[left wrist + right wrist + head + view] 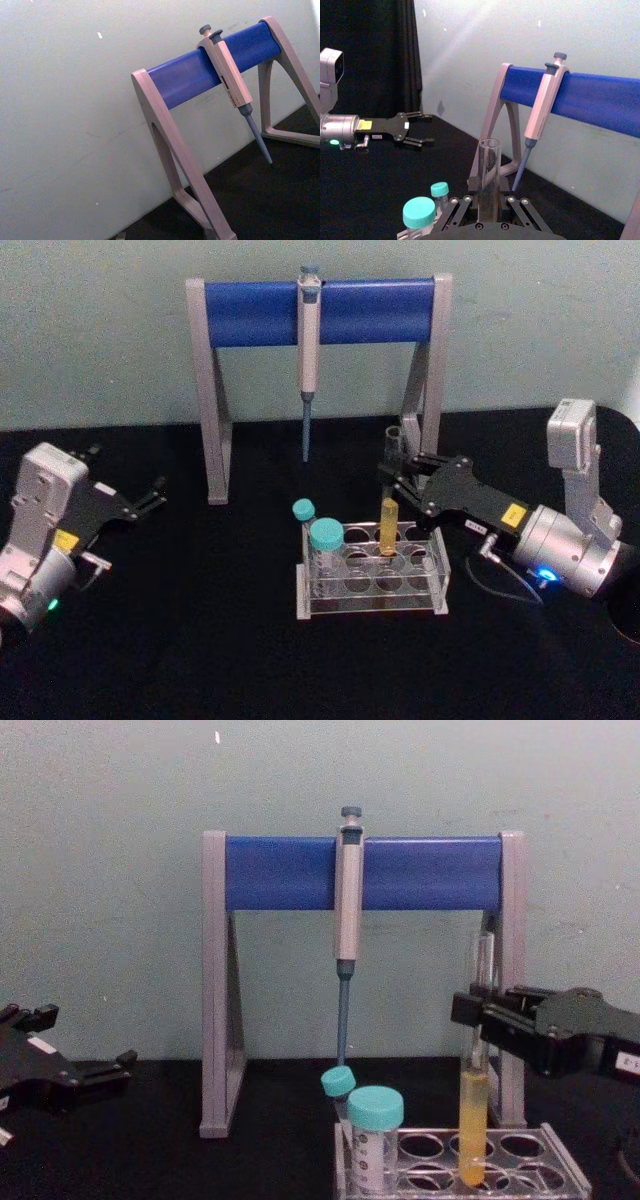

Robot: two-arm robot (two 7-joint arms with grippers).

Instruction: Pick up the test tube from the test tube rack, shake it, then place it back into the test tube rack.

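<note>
The test tube (389, 525) is held upright, not yet seated in the clear test tube rack (370, 605), yellow liquid filling its lower part (473, 1120). My right gripper (400, 472) reaches in from the right and is shut on the tube's clear upper part, above the liquid. In the right wrist view the glass tube (489, 175) rises straight up between the two fingers. The chest view shows the right gripper (480, 1015) level with the tube's middle, above the rack (560, 1160). My left gripper (158, 495) rests open at the far left, away from the rack.
Two teal-capped tubes (326, 535) (303, 508) stand in the rack's left holes. Behind the rack a tall grey-legged stand with a blue crossbar (250, 310) holds a hanging pipette (308, 360). The black table has free room left of the rack and in front of it.
</note>
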